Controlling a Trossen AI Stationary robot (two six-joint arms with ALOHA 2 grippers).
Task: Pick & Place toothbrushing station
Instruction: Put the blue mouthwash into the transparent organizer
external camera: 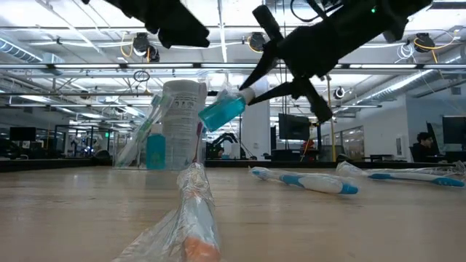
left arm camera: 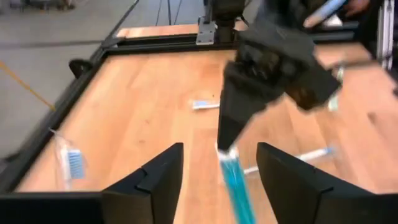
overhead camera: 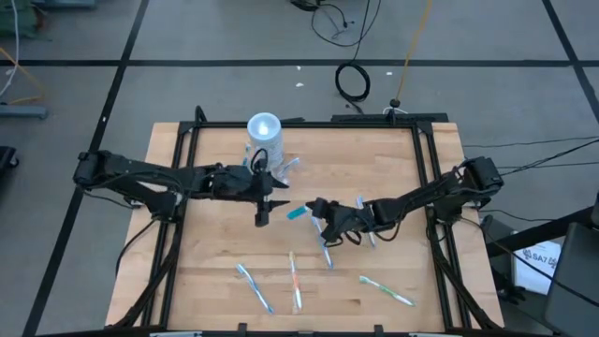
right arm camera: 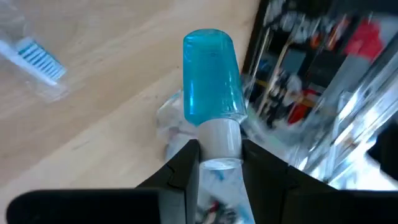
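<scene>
The toothbrushing station (overhead camera: 264,131), a white cylinder with a pale round top, stands on the table near its far edge; in the low view the station (external camera: 180,124) has brushes and a teal tube leaning inside its tray part. No gripper touches it. At mid-table my right gripper (overhead camera: 320,212) is shut on a small teal tube (overhead camera: 298,213). My left gripper (overhead camera: 268,212) is open just left of the tube; in its wrist view the left gripper (left arm camera: 221,186) has the tube's teal end (left arm camera: 235,180) showing in its gap, untouched. My right gripper pinches the tube's white cap end (right arm camera: 221,144) between its two fingers (right arm camera: 186,168). The fingers come from the table's right, nearly level, and lie along the tube. The teal body (right arm camera: 210,74) sticks out ahead of them toward the left gripper, lifted clear of the table (external camera: 222,110).
Several wrapped toothbrushes lie on the near half of the table (overhead camera: 255,285), (overhead camera: 295,281), (overhead camera: 387,290); one lies below the right gripper (overhead camera: 328,255). In the low view a wrapped brush (external camera: 193,218) lies close up front. A black frame (overhead camera: 187,140) borders the wooden top.
</scene>
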